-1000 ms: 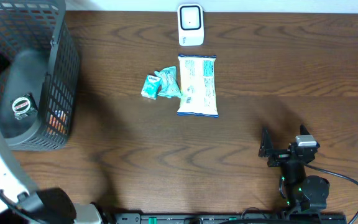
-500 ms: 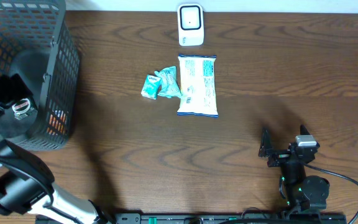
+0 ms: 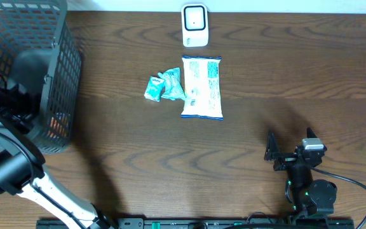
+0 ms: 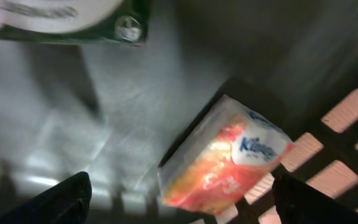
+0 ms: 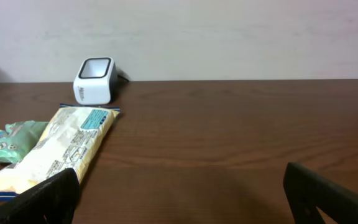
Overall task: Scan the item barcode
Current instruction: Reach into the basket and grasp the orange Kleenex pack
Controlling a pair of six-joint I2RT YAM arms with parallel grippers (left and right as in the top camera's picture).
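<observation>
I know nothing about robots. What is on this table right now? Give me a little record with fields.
Scanner: white box-shaped barcode scanner, at the table's far edge
Mid-table: long white-and-blue plastic packet, with small teal packets beside it
Basket: black mesh basket, holding an orange-and-white Kleenex tissue pack
Left pincer: open, inside the basket, pointed at the tissue pack
Right pincer: open, empty, apart from the items

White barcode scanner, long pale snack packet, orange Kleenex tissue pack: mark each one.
White barcode scanner (image 3: 195, 25), overhead view, middle of its body.
Long pale snack packet (image 3: 202, 89), overhead view, middle of its wrapper.
Orange Kleenex tissue pack (image 4: 219, 162), left wrist view, orange side.
</observation>
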